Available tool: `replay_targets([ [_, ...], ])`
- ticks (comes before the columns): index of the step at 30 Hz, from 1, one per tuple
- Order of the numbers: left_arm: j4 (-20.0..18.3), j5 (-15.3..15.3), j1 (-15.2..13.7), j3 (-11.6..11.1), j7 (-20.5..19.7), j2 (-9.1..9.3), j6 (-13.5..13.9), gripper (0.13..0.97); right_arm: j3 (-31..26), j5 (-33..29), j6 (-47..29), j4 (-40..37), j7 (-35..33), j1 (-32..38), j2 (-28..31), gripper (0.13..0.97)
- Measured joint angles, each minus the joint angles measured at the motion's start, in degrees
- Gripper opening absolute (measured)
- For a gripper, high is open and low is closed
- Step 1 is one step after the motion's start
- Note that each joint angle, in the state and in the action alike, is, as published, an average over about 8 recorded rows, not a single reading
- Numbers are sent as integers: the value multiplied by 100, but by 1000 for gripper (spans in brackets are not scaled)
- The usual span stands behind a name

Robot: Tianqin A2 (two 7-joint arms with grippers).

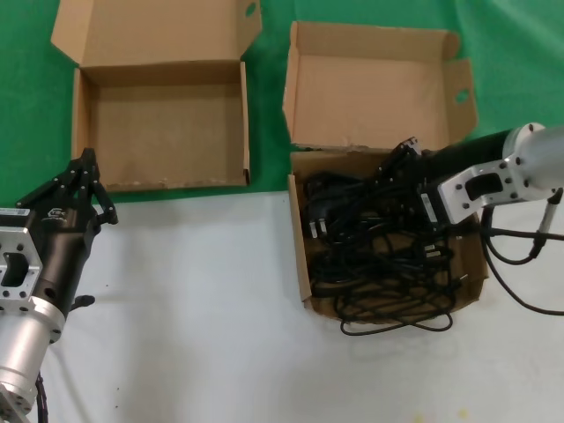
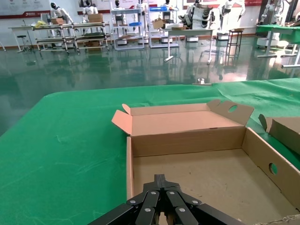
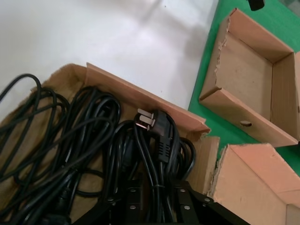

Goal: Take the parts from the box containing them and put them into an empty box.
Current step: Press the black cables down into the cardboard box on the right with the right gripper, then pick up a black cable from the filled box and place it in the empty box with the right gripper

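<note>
1. Right claw sits low in the tangle of power cables inside the ragged-edged box; fingertips buried among cords, can't tell if clenched or released
2. Right wrist view: claw fingers cut off at the frame edge, cords run between them, grip unclear
3. Cable pile is a knot, single cords hard to separate; a few loops spill over the box's near wall onto the white surface
4. One plug clear in the wrist view: lies flat on the coils by the box wall, long axis toward the wall, prongs pointing away from the claw
5. Empty box just left of the cable box, on the green cloth, lid folded back
6. Left claw at the empty box's near-left corner, outside it, fingers pinched together on nothing, pointing at the box
</note>
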Motion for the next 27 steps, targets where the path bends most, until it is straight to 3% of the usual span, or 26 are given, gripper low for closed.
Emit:
replay_targets([
  [9, 0, 0, 0, 0, 0, 0, 0, 145, -15, -75, 70, -56, 11, 38, -83, 226],
  [18, 0, 0, 0, 0, 0, 0, 0, 145, 28, -68, 51, 130, 119, 53, -60, 199],
  [27, 0, 0, 0, 0, 0, 0, 0, 145, 193, 29, -121, 784, 520, 85, 137, 193],
])
